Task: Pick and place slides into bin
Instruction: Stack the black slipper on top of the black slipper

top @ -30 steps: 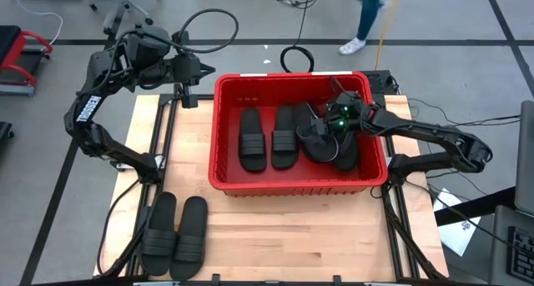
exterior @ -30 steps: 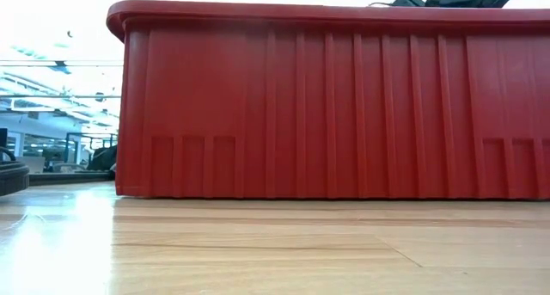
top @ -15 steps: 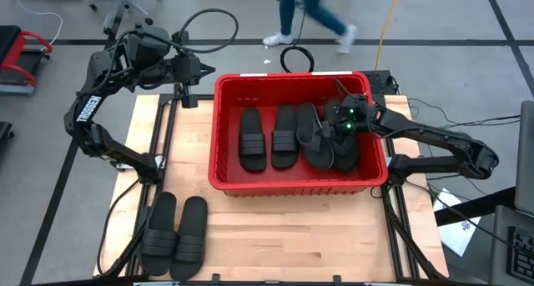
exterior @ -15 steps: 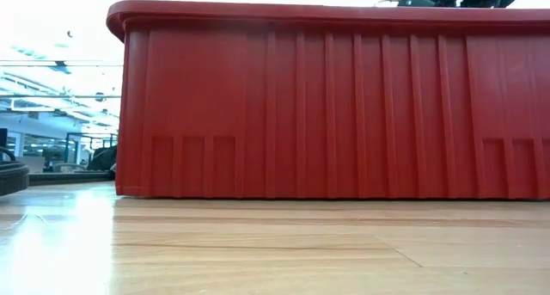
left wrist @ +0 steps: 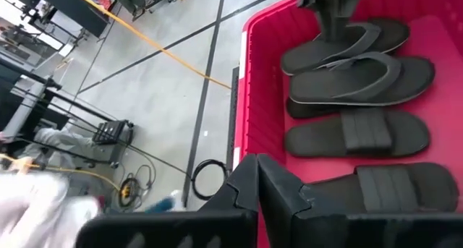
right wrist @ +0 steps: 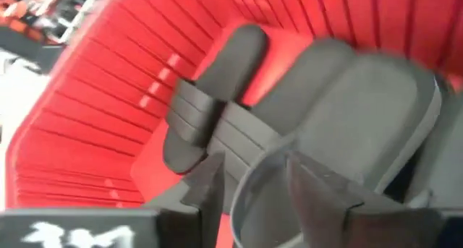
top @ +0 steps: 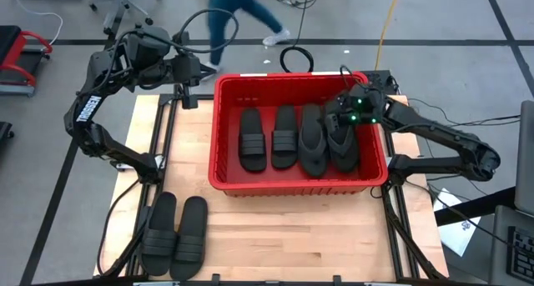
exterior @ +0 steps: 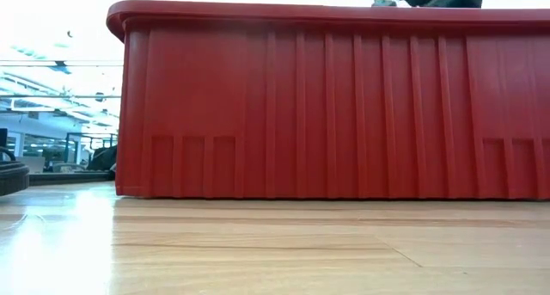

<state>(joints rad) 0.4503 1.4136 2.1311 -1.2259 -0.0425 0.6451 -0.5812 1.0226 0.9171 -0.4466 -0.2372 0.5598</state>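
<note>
Wooden table [top: 275, 228], red bin [top: 229, 179], grey floor [top: 50, 194]

Table [top: 275, 228]: light wood, I see bare boards up front.
Person [top: 238, 15]: blurred, beyond the table's far edge.
Cable [top: 294, 59]: black coil on the floor behind.
Chair [top: 125, 7]: far left corner, partly visible.

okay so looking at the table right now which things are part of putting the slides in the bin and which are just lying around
Part of the job:
- large red plastic bin
- two black rubbery slides and two black flip-flops inside the bin
- pair of black ribbed-strap slides on the wooden table
- right tool, over the bin

Lying about:
- black cable coil on the floor
- person walking past
</note>
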